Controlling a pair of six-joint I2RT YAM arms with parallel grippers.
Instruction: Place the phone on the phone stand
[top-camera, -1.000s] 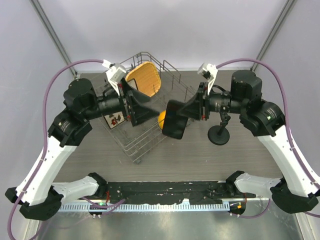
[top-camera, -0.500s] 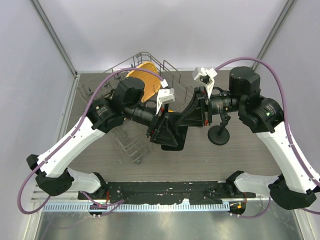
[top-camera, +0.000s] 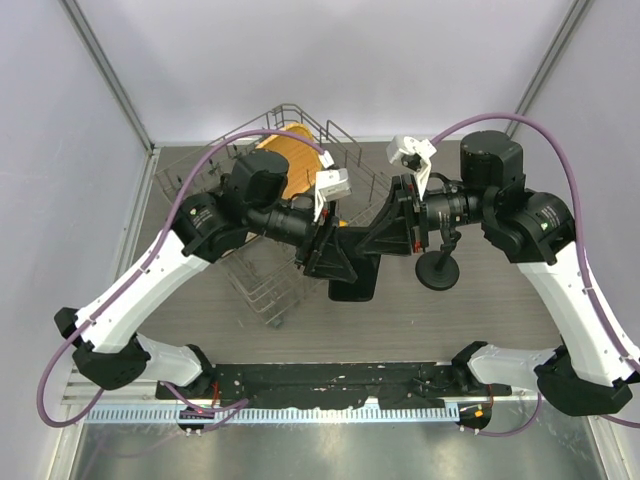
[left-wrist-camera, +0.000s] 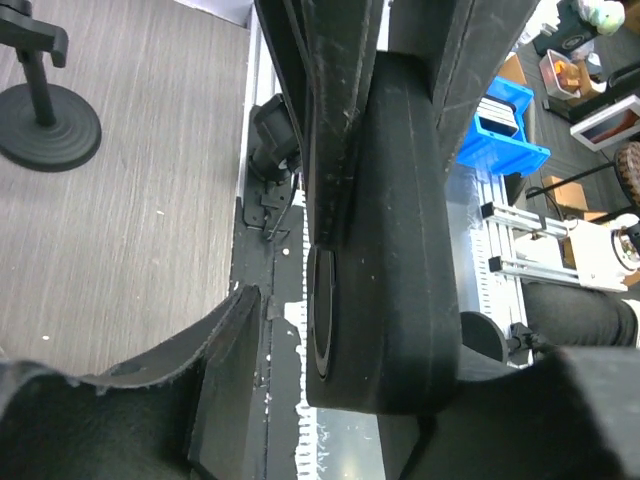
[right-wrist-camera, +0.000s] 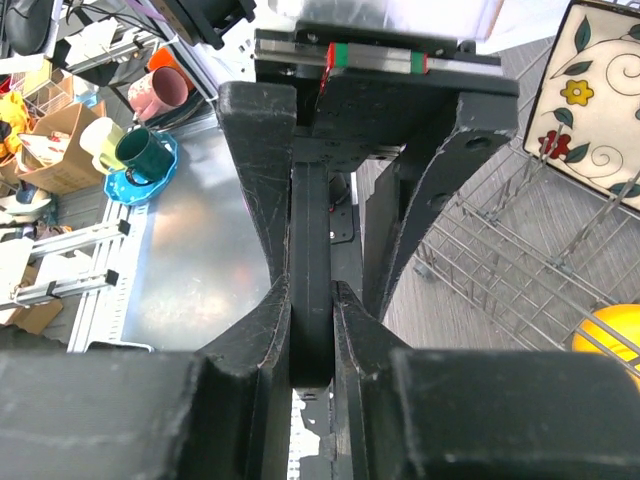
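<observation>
Black-on-black handoff: phone (top-camera: 352, 288) up in the air between both arms

Right gripper (right-wrist-camera: 311, 320) is clamped on the phone's flat faces, holding it broad side up off the table beside the wire rack (top-camera: 262, 290). Left gripper (top-camera: 335, 262) sits narrow around the same slab (gap on one side, can't tell if it bites). Phone stand (top-camera: 438, 268) stands just right of the phone, so the right arm is nearer.

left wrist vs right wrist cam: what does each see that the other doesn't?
Left wrist only: the phone stand, standing on the table. Right wrist only: the floral plate, the wire rack and a yellow object. Both: the phone edge-on, pinched by the right gripper, with the left gripper at its opposite end.
</observation>
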